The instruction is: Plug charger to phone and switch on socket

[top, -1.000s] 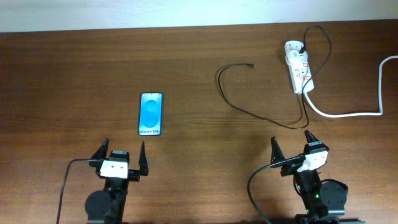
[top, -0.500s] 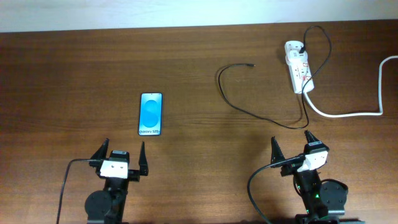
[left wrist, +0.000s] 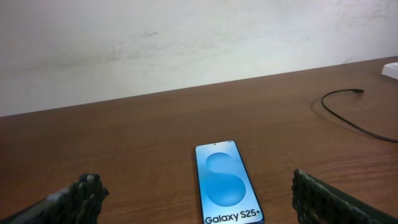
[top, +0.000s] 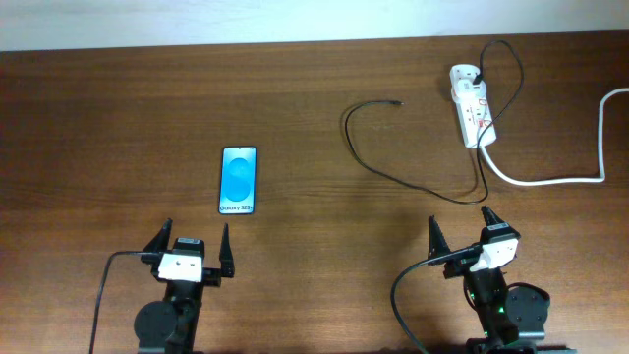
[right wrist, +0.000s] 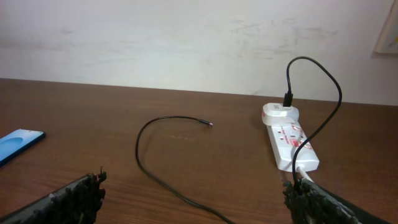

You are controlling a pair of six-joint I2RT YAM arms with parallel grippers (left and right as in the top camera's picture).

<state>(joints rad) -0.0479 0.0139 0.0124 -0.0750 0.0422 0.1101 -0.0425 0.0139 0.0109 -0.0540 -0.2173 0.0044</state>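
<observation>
The phone (top: 239, 180) lies flat on the table, blue screen up, just ahead of my left gripper (top: 193, 244), which is open and empty; it also shows in the left wrist view (left wrist: 226, 182). The charger's black cable (top: 393, 175) loops across the table, its plug tip (top: 397, 102) lying free. Its white adapter (top: 464, 75) sits in the far end of the socket (top: 474, 116), a white power strip. My right gripper (top: 462, 229) is open and empty, near the cable's loop. The right wrist view shows the cable (right wrist: 163, 180), tip (right wrist: 208, 124) and socket (right wrist: 291, 146).
The strip's thick white cord (top: 550, 179) runs right and up to the table's right edge. A pale wall stands behind the table's far edge (left wrist: 186, 43).
</observation>
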